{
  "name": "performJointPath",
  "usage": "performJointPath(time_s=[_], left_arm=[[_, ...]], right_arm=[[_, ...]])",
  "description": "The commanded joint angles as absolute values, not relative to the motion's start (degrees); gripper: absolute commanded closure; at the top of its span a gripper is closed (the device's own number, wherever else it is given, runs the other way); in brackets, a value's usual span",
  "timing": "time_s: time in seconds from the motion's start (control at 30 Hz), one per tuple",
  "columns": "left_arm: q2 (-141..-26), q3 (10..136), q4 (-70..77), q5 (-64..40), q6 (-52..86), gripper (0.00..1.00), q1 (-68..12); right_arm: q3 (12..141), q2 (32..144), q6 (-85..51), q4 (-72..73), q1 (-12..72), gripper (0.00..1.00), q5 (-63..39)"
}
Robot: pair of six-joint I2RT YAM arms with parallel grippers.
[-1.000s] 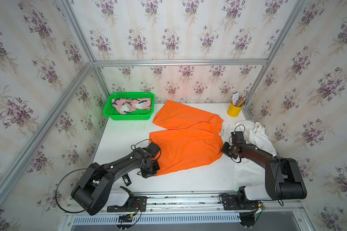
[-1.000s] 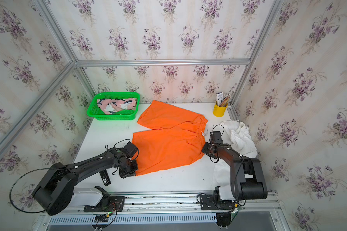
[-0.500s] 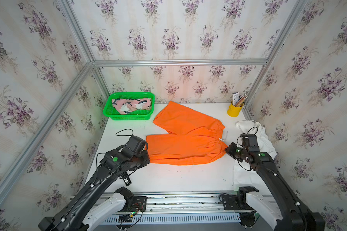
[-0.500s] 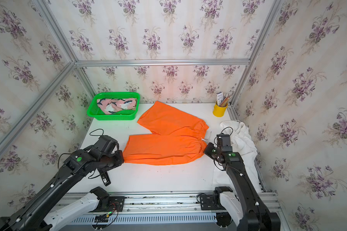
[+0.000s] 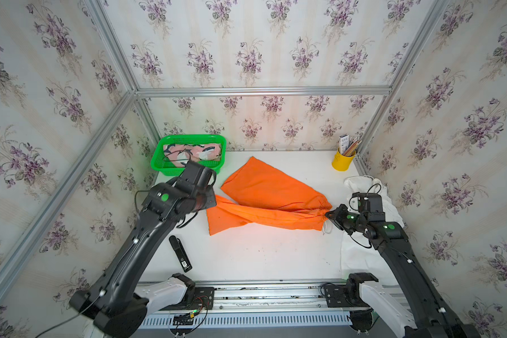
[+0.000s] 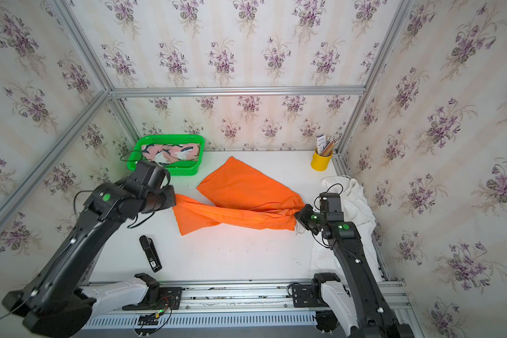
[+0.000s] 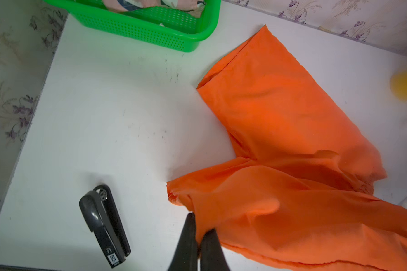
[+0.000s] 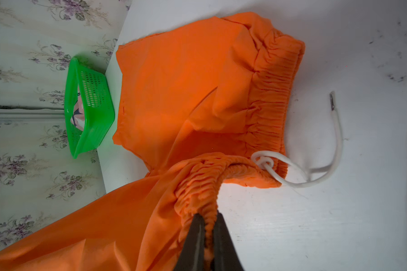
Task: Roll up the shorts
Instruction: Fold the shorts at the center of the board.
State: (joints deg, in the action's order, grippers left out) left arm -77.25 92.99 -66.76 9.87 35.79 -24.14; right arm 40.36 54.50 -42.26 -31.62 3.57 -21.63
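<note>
Left gripper [image 7: 199, 226] pinching orange shorts [image 5: 271, 191], leg hem I think. Right gripper [image 8: 208, 219] pinching waistband [image 8: 266, 105]. Cloth stretched between.

Shorts: three counted. Orange shorts [image 5: 272, 199]: one. Pink printed shorts [image 5: 193, 152]: one. White shorts [image 6: 359, 199]: one.
Green basket [image 7: 136, 30]: one counted.
Black stapler [image 5: 181, 254]: one counted.
Yellow cup [image 5: 341, 162]: one counted. Pencils [image 5: 352, 146] held in it, number not made out.
White drawstring [image 8: 315, 173]: one seen.
Arms: two counted, left arm [image 5: 135, 248] and right arm [image 5: 404, 263].
Tools: two counted, left tool [image 7: 201, 225] and right tool [image 8: 207, 218].
Desk [image 5: 261, 257]: one.
</note>
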Motion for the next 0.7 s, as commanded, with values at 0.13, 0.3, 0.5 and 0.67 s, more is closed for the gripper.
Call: performJointPath(time_s=[0.13,0.3,0.5,0.67], left_arm=[[-108.9,126.9,-66.0,5.9,23.2,0.98,-23.0],[-130.4,149.1,-64.0,2.3,21.3,0.89,-22.7],[-138.6,148.6,-58.3,-1.3,23.7,0.29,-21.7],[-130.4,136.8,-56.9,-1.4,23.9,0.27,-21.8]], right_arm=[[41.7,67.0,-46.1,-15.0,3.5,1.00,-11.5],[44.8,77.1,-47.2,-9.9,3.4,1.00,0.4],[53.8,91.4,-45.9,-12.2,3.3,0.43,12.3],[57.6,91.0,-41.1,-12.7,3.3,0.36,15.7]])
